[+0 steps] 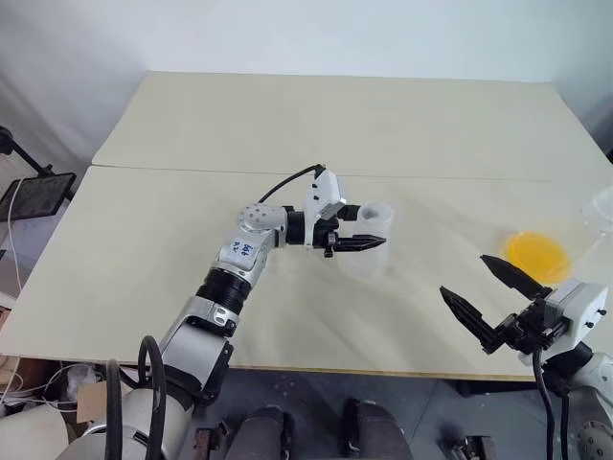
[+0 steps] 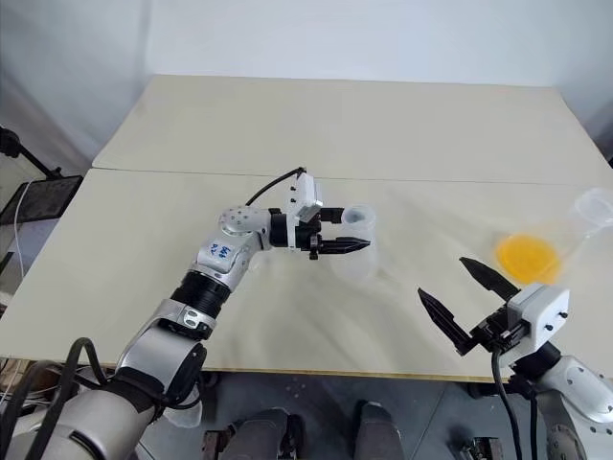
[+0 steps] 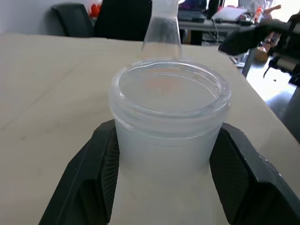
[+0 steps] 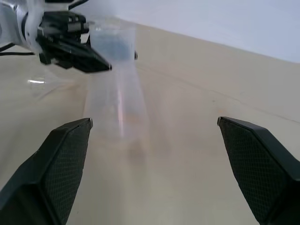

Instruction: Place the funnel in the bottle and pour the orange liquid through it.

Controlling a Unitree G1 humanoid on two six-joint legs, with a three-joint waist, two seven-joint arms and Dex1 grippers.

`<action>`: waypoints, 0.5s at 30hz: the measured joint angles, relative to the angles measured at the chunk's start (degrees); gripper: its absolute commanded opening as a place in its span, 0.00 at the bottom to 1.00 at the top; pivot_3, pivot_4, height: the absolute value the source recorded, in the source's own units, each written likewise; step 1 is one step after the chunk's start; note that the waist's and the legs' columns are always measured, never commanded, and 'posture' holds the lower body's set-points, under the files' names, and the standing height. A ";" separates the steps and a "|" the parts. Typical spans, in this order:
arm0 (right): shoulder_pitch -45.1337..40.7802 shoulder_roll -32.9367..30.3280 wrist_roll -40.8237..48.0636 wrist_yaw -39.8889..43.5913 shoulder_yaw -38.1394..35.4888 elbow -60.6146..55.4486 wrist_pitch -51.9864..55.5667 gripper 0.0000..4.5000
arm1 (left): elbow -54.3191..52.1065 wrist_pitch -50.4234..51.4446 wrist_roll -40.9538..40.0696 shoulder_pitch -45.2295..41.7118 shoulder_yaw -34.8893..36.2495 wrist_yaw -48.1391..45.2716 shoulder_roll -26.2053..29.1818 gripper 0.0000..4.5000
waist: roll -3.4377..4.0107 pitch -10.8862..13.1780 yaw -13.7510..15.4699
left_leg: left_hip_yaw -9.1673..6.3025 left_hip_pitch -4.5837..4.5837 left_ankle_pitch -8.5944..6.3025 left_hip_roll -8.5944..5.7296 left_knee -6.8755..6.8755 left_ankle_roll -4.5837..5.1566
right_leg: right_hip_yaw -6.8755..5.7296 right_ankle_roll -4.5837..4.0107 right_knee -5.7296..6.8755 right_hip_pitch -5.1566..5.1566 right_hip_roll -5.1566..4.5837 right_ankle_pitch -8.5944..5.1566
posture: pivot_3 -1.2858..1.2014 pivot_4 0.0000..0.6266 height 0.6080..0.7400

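the left gripper (image 1: 359, 241) is clamped around the body of the frosted bottle (image 1: 369, 251), mid-tabletop (image 1: 144, 230). the right gripper (image 1: 484, 297) waits with fingers spread wide, near the orange liquid (image 1: 536, 255). best to keep the bottle upright and steady.

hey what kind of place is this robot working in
Probably an office or lab workroom. The robot works at a plain beige table with a frosted bottle and a flask of orange liquid on it. Behind, the left wrist view shows dark chairs and a cluttered desk.
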 measured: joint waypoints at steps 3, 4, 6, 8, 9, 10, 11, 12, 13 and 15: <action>0.07 0.09 0.02 -0.54 0.00 -0.71 -0.01 1.00 | 1.03 -1.80 0.55 -0.02 0.25 0.30 -0.51 0.53 | 0.00 0.00 0.25 | -0.04 -0.02 0.01 -0.06 0.03 0.04 | 0.00 0.01 -0.01 0.03 -0.06 0.01 | 0.52 0.24 1.00; 0.09 0.15 0.02 -0.66 0.01 -0.71 -0.01 1.00 | 1.32 -2.45 0.77 -0.02 0.42 0.35 -0.59 0.53 | 0.00 0.00 0.37 | -0.05 -0.03 0.02 -0.08 0.03 0.05 | 0.00 0.02 -0.02 0.03 -0.08 0.01 | 0.52 0.24 1.00; 0.12 0.32 0.03 -0.83 0.01 -0.71 0.00 1.00 | 1.62 -3.59 1.36 -0.03 0.57 0.49 -0.58 0.53 | 0.00 0.00 0.46 | -0.05 -0.04 0.02 -0.09 0.03 0.06 | 0.00 0.03 -0.03 0.03 -0.09 0.02 | 0.52 0.24 1.00; 0.02 0.32 0.04 -0.85 0.04 -0.71 0.00 1.00 | 1.87 -4.03 1.50 -0.03 0.79 0.44 -0.72 0.69 | 0.00 0.00 0.48 | -0.06 -0.03 0.02 -0.09 0.02 0.06 | 0.00 0.03 -0.03 0.03 -0.08 0.02 | 0.52 0.24 1.00; -0.09 0.32 0.04 -0.85 0.11 -0.71 0.00 1.00 | 2.19 -4.22 1.50 -0.03 1.29 0.47 -0.97 0.73 | 0.00 0.00 0.47 | -0.06 -0.04 0.02 -0.09 0.02 0.06 | 0.00 0.03 -0.03 0.03 -0.08 0.02 | 0.52 0.24 1.00; -0.16 0.32 0.05 -0.85 0.20 -0.71 0.00 1.00 | 2.33 -4.32 1.50 -0.03 1.66 0.51 -1.19 0.80 | 0.00 0.00 0.47 | -0.06 -0.04 0.03 -0.09 0.02 0.07 | -0.01 0.03 -0.03 0.03 -0.08 0.02 | 0.52 0.24 1.00; -0.26 0.32 0.05 -0.85 0.37 -0.70 0.00 1.00 | 2.56 -4.75 1.50 -0.05 1.90 0.60 -1.57 0.86 | 0.00 0.00 0.48 | -0.06 -0.04 0.03 -0.09 0.02 0.07 | -0.01 0.03 -0.02 0.03 -0.08 0.02 | 0.52 0.24 1.00; -0.33 0.31 0.06 -0.84 0.49 -0.70 0.00 1.00 | 3.16 -5.01 1.50 -0.25 2.18 0.69 -1.97 0.93 | 0.00 0.00 0.53 | -0.06 -0.04 0.03 -0.09 0.03 0.07 | -0.01 0.03 -0.02 0.03 -0.09 0.02 | 0.52 0.24 1.00; -0.39 0.31 0.09 -0.80 0.55 -0.70 0.00 1.00 | 4.19 -5.27 1.50 -0.70 2.41 0.89 -2.46 0.99 | 0.00 0.00 0.62 | -0.06 -0.06 0.03 -0.10 0.03 0.08 | -0.01 0.03 -0.03 0.03 -0.09 0.02 | 0.52 0.24 1.00; -0.48 0.25 0.18 -0.66 0.56 -0.68 0.01 1.00 | 5.03 -5.80 1.50 -1.60 2.86 1.14 -3.18 0.99 | 0.00 0.00 0.79 | -0.06 -0.07 0.04 -0.10 0.03 0.09 | -0.02 0.03 -0.06 0.03 -0.09 0.02 | 0.52 0.24 1.00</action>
